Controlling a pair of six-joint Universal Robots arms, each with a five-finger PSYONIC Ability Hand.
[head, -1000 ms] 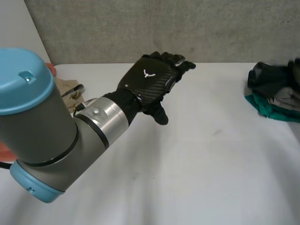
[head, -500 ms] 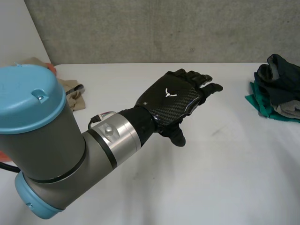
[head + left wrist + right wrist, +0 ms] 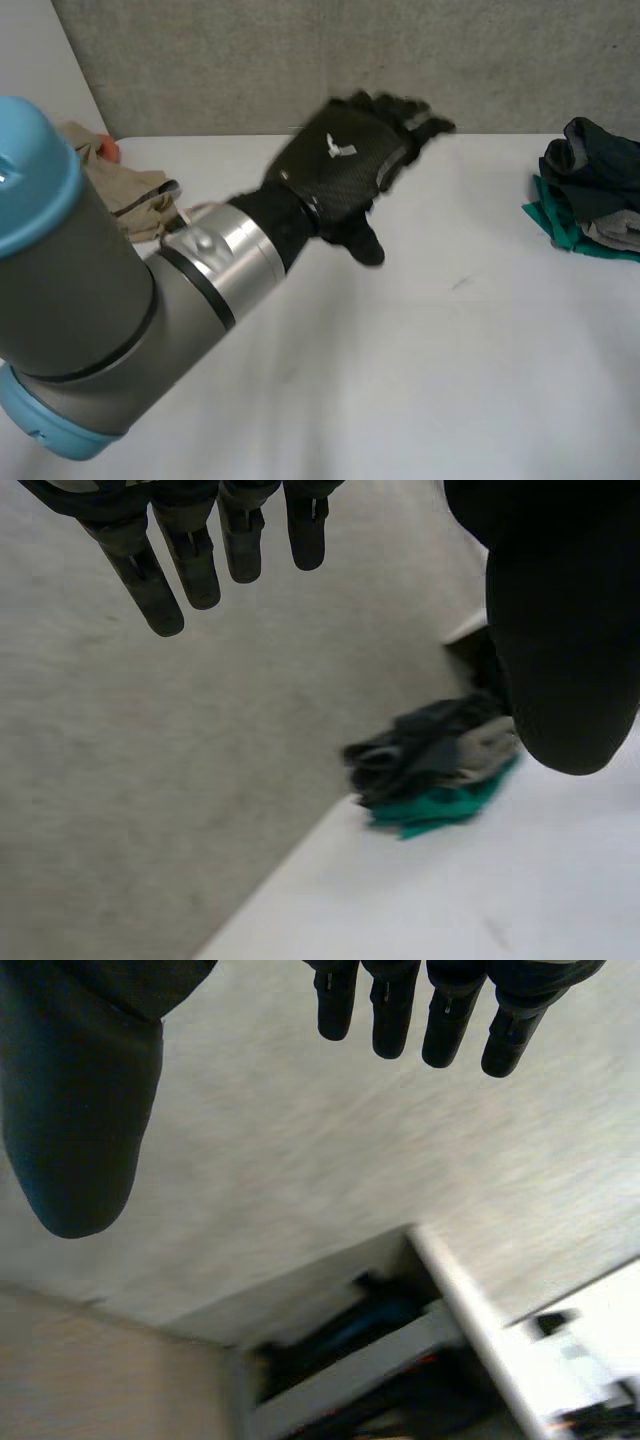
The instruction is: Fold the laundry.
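The left hand [image 3: 345, 165] has moved only a little. It is over the white desk [image 3: 450, 360], its fingers [image 3: 200, 555] straight and released, grasping nothing. The crumpled laundry pile [image 3: 590, 200] of dark, grey and teal cloth lies at the desk's right edge. A beige cloth [image 3: 125, 190] lies at the far left corner. The right hand [image 3: 80, 1090] is also released and empty.

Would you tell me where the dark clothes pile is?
Head view: the clothes pile lies at the right edge of the table, apart from the left hand.
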